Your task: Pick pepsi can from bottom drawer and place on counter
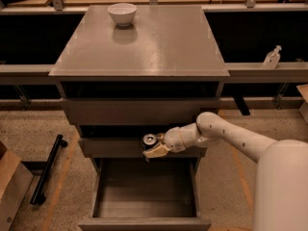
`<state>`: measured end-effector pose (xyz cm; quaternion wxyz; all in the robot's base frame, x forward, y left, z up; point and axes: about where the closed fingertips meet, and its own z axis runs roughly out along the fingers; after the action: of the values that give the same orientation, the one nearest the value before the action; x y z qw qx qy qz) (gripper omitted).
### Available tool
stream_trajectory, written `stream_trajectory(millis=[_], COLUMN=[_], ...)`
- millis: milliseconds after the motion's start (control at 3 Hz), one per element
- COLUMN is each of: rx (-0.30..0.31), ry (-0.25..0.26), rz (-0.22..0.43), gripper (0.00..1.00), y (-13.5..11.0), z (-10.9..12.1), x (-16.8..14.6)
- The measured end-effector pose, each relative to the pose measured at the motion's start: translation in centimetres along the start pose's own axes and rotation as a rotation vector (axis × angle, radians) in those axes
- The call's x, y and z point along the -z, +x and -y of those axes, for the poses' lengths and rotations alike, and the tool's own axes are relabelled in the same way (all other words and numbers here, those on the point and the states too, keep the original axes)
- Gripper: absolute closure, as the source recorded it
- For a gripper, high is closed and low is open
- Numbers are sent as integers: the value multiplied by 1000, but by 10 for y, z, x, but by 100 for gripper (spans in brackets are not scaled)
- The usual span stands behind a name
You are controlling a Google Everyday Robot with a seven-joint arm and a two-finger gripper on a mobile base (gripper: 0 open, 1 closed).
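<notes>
The pepsi can [149,140], dark with a silver lid, is held in my gripper [153,147] in front of the middle drawer front, above the open bottom drawer [144,196]. The gripper is shut on the can, with tan fingers [155,152] below and beside it. The drawer's grey floor lies bare beneath. The glossy grey-brown counter [159,42] is above the cabinet, well higher than the can. My white arm [226,131] reaches in from the right.
A white bowl [121,12] stands at the counter's back left. A clear pump bottle [272,57] sits on a ledge at the right. A black bar [47,174] and a cardboard box [12,186] lie on the floor at the left.
</notes>
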<state>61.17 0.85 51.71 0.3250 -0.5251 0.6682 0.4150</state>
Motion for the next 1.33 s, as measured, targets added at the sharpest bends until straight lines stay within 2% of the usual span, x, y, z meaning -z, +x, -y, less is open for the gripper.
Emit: stream_trajectory(millis=[333, 667, 1000, 1333], rx=[38, 110, 187, 253], ry=[-33, -57, -77, -74], rz=[19, 49, 88, 100], gripper=[100, 100, 100, 100], y=[-19, -48, -83, -123], z=[-22, -53, -76, -90], x=[7, 21, 42, 68])
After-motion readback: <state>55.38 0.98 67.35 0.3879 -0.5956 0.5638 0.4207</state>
